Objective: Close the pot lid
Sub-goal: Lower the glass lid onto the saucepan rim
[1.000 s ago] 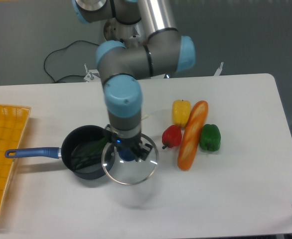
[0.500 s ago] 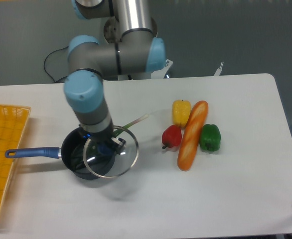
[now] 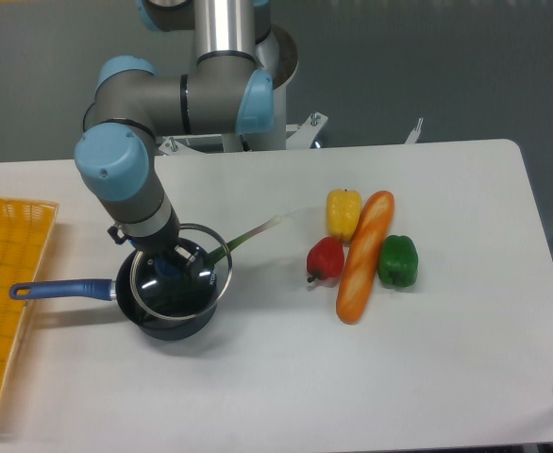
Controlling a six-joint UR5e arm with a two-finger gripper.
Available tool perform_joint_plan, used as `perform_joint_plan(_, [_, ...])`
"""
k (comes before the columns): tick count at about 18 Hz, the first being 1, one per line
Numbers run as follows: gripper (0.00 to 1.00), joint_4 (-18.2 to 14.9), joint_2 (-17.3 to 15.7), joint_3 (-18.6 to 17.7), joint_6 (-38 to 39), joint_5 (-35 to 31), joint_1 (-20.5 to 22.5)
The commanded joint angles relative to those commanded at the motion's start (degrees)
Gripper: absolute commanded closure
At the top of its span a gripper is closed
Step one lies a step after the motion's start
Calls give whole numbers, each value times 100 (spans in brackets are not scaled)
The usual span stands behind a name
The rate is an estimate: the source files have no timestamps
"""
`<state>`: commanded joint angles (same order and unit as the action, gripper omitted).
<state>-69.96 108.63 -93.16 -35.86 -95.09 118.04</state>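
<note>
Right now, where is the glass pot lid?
The pot lid is on the left part of the table, held by the pincer directly over the pot, left of the red pepper.

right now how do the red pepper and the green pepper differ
The red pepper lies left of the baguette, while the green pepper lies on its right. The red pepper looks smaller and rounder; the green pepper is blockier. The red pepper shows a dark stem pointing left; no stem is clear on the green pepper. Both rest on the white table.
</note>
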Motion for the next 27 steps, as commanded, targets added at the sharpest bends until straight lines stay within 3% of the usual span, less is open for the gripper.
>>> perform_joint_plan(27, [56,123,343,193,203,-273,-220])
